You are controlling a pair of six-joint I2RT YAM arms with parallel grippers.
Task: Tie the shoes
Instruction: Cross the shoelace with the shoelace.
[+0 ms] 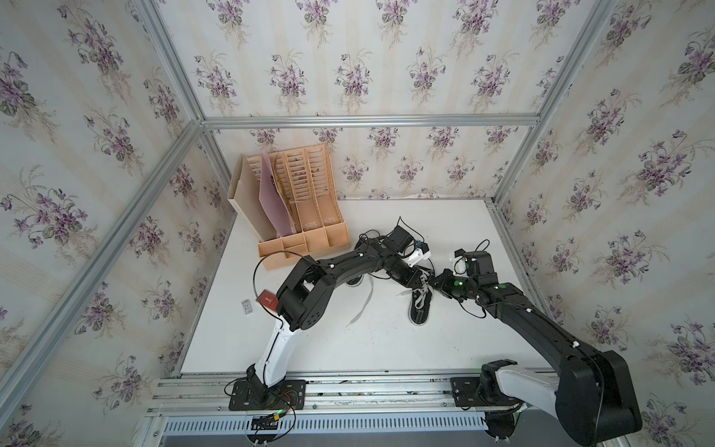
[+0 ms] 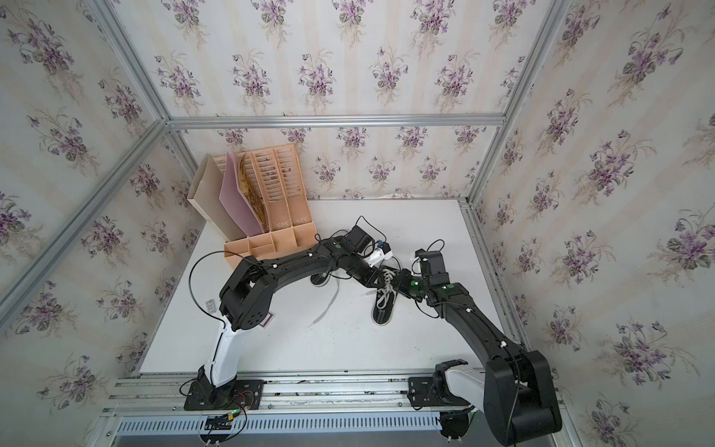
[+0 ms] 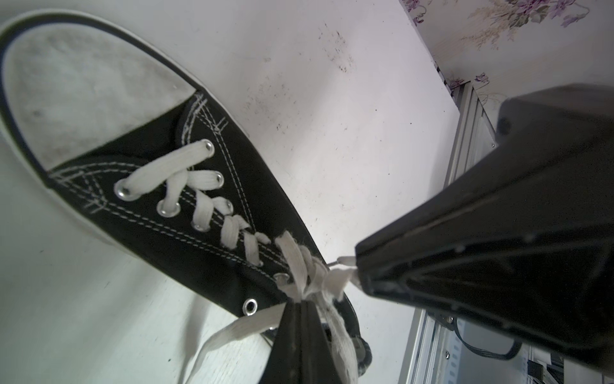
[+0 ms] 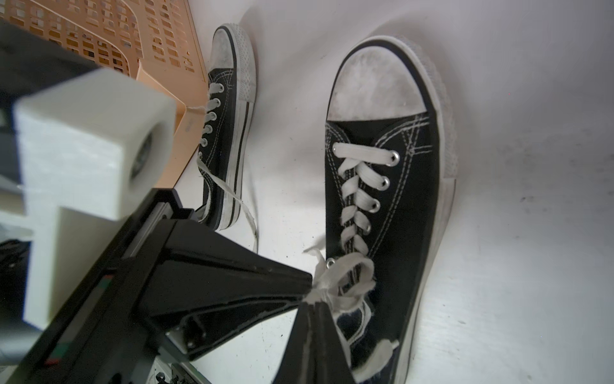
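Two black shoes with white toe caps lie on the white table. The nearer shoe (image 1: pixel 419 313) (image 2: pixel 381 311) (image 3: pixel 186 242) (image 4: pixel 408 199) points toward the back edge. Both grippers meet over the top of its lacing. My left gripper (image 3: pixel 300 301) (image 1: pixel 425 281) is shut on a strand of its white laces (image 3: pixel 309 269) (image 4: pixel 345 279), which are bunched into loops there. My right gripper (image 4: pixel 314 302) (image 1: pixel 436 283) is shut on another strand beside it, tips nearly touching the left one. The other shoe (image 4: pixel 229 109) (image 1: pixel 353 281) lies largely under the left arm, with its lace (image 1: pixel 367 302) trailing loose.
A peach desk organizer (image 1: pixel 298 209) with a pink folder stands at the back left. A red card (image 1: pixel 267 298) and a small packet (image 1: pixel 247 306) lie by the left arm's elbow. The aluminium frame rail (image 1: pixel 514 251) borders the table's right side.
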